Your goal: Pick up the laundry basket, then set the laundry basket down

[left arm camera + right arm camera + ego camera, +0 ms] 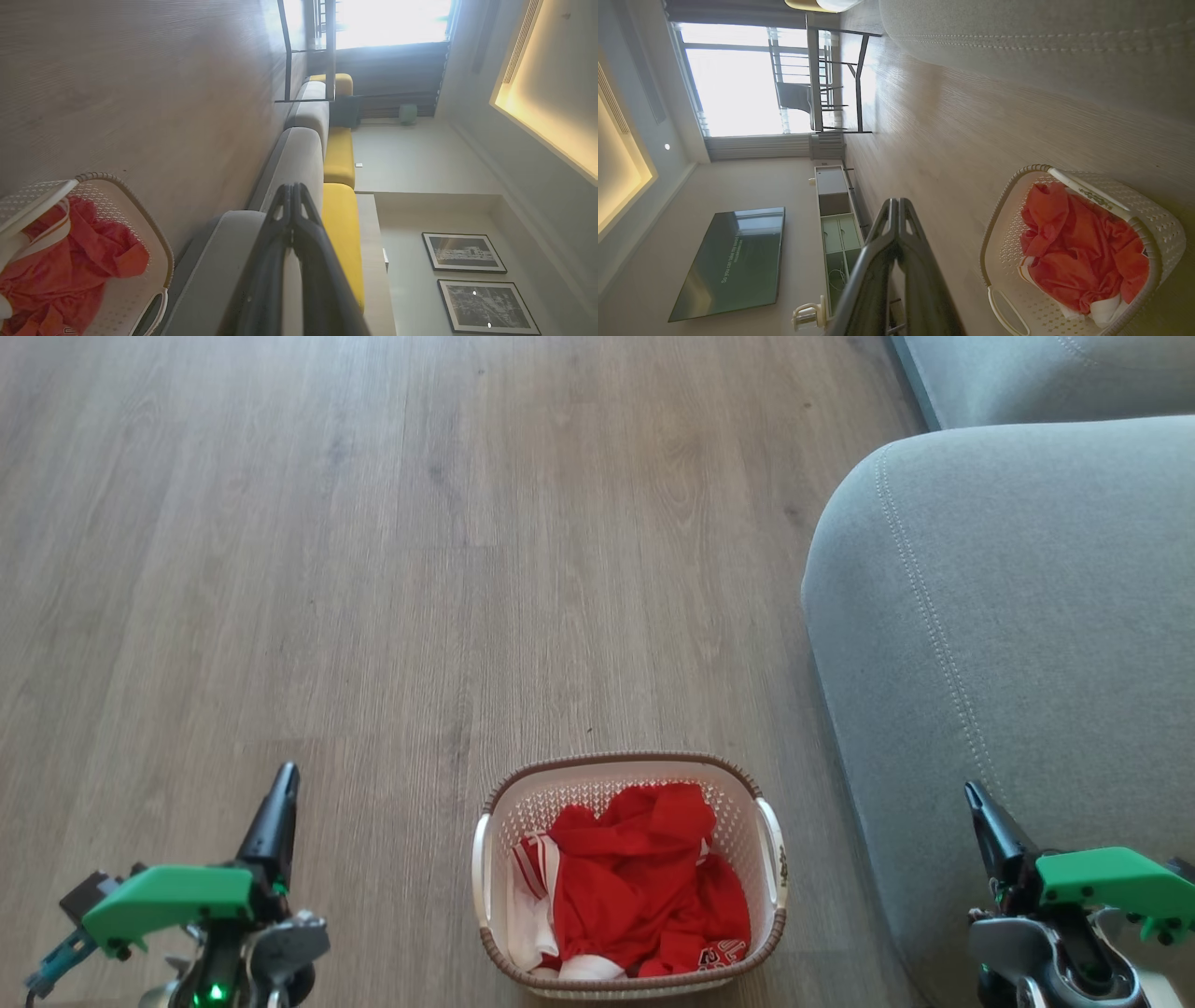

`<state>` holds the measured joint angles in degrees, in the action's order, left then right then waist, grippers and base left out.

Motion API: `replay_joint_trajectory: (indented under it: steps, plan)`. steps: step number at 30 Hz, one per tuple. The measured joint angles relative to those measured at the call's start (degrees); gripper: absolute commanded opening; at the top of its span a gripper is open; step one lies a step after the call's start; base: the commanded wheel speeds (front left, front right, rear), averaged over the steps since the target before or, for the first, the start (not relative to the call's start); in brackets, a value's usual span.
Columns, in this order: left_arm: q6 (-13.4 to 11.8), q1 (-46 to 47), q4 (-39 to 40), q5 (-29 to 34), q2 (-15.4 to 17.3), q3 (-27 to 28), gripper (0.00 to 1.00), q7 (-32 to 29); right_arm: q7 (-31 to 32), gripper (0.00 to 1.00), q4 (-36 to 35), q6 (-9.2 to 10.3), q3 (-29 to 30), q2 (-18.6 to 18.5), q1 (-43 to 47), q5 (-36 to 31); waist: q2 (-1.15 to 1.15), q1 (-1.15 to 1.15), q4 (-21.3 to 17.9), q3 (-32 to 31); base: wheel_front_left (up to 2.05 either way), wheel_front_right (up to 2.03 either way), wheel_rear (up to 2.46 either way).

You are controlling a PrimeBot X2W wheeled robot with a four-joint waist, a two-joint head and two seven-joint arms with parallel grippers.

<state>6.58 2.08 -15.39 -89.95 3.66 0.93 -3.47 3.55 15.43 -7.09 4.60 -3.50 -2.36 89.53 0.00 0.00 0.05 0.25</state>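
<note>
Surface: wood-look plank floor (373, 569), grey-brown, with boards running away from the robot
Room: living room with a bright window (733, 88) at the far end and a dark-framed table (840, 79) standing before it
Wall fittings: dark television (733, 263) mounted above a low cabinet (836, 219) on one wall; two framed pictures (462, 252) on the opposite wall; lit ceiling recess (546, 107)
Seating: grey sofa (1008, 644) along the robot's right side, with yellow cushions (343, 233) on it
Task item: laundry basket (597, 795), upright on the floor, centred before the robot and between the two grippers; brown rim, white perforated walls
Contents: red and white clothes (644, 877), crumpled inside the basket
Handles: white handles (480, 868), one on the basket's left side and one on its right
Left gripper: left gripper (288, 775) at the lower left of the head view, over the floor and well apart from the basket; fingers pressed together tip to tip, with nothing between them
Right gripper: right gripper (973, 793) at the lower right of the head view, seen against the sofa and apart from the basket; fingertips together, holding nothing
Obstruction, right side: the rounded sofa arm stands near the basket's right wall; in the head view its edge lies between the right gripper and the right handle
Approach, left side: floor lies between the left gripper and the left handle
</note>
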Motion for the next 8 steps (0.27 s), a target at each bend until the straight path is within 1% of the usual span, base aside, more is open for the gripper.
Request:
replay_joint_trajectory:
  steps: [4, 6, 8]
  plan:
    - [0.07, 0.68, -0.04, -2.4, -0.02, 0.69, 0.0, -0.58, 0.6, 0.0, 0.18, 0.0, 0.67, 0.01, -0.3, 2.41, 0.0, 0.0, -0.04, -0.05, 0.0, 0.0, 0.0]
    - [0.53, 0.68, -0.21, -3.58, -0.02, 1.31, 0.0, -0.89, 1.0, 0.0, 0.29, 0.0, 0.87, 0.01, -0.77, 3.67, 0.0, 0.0, -0.06, -0.07, 0.0, 0.0, 0.0]
    - [0.53, 0.68, -0.26, -3.9, -0.03, 1.46, 0.0, -1.02, 1.0, 0.0, 0.27, 0.0, 0.87, 0.01, -1.01, 3.9, 0.0, 0.0, -0.06, -0.07, 0.0, 0.0, 0.0]
